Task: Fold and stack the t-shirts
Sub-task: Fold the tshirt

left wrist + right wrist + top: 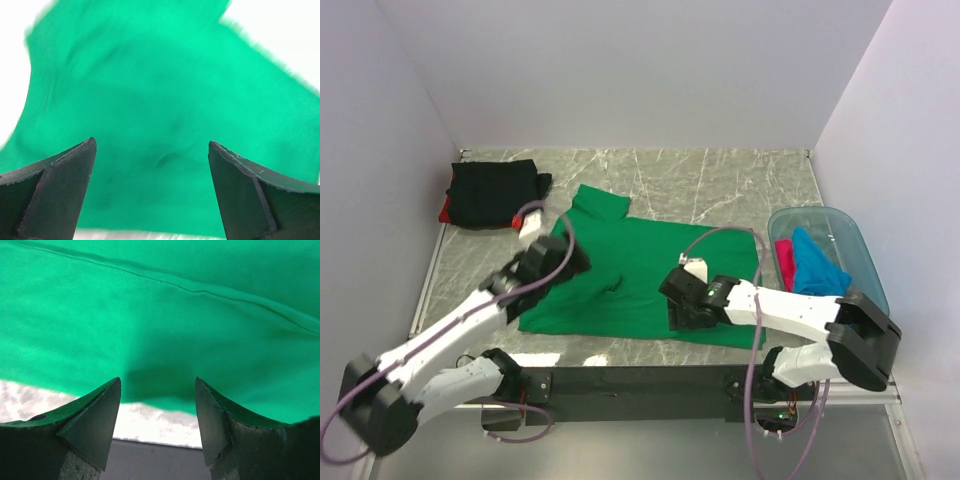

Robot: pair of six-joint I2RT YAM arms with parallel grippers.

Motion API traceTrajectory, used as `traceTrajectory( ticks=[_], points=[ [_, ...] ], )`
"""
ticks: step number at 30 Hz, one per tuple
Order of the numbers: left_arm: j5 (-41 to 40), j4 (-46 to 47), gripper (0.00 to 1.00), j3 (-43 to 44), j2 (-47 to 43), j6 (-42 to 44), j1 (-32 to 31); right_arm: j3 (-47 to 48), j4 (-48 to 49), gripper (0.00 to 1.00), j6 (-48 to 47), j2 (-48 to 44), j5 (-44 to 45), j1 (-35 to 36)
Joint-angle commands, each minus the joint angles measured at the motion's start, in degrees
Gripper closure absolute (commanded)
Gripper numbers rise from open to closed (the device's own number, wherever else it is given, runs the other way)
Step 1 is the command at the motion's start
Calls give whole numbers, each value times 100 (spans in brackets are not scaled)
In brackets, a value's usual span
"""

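Observation:
A bright green t-shirt [630,280] lies spread flat in the middle of the marble table. My left gripper [560,262] hovers open over its left part, and in the left wrist view green cloth [150,90] fills the space between the wide fingers with nothing held. My right gripper [678,300] sits open at the shirt's near right edge. In the right wrist view the green hem [160,340] lies just ahead of the gripper [157,382], which is empty. A folded black t-shirt [495,192] rests at the back left on a red one [445,212].
A translucent blue tub [850,250] stands at the right edge with a pink shirt [785,262] and a blue shirt [815,265] inside. White walls close the table on three sides. A dark mounting bar [640,380] runs along the near edge.

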Motion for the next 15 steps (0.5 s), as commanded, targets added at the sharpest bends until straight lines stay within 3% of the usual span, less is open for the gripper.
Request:
traceTrajectory(
  ticks=[1, 6, 10, 11, 15],
  points=[
    [-621, 668, 1, 1273, 1143, 957, 102, 636, -477, 32, -214, -511, 405, 38],
    [-314, 1257, 3, 2857, 2974, 1716, 989, 1128, -319, 32, -575, -934, 880, -6],
    [-78, 1276, 9, 4554, 4767, 2418, 1376, 1279, 23, 31, -978, -1101, 986, -111],
    [71, 1319, 17, 5261, 5518, 2628, 1525, 1279, 190, 31, -1136, -1205, 942, -347],
    [178, 1267, 23, 6119, 6394, 2894, 1675, 1218, 419, 31, -1339, -1329, 723, -699]
  ],
)
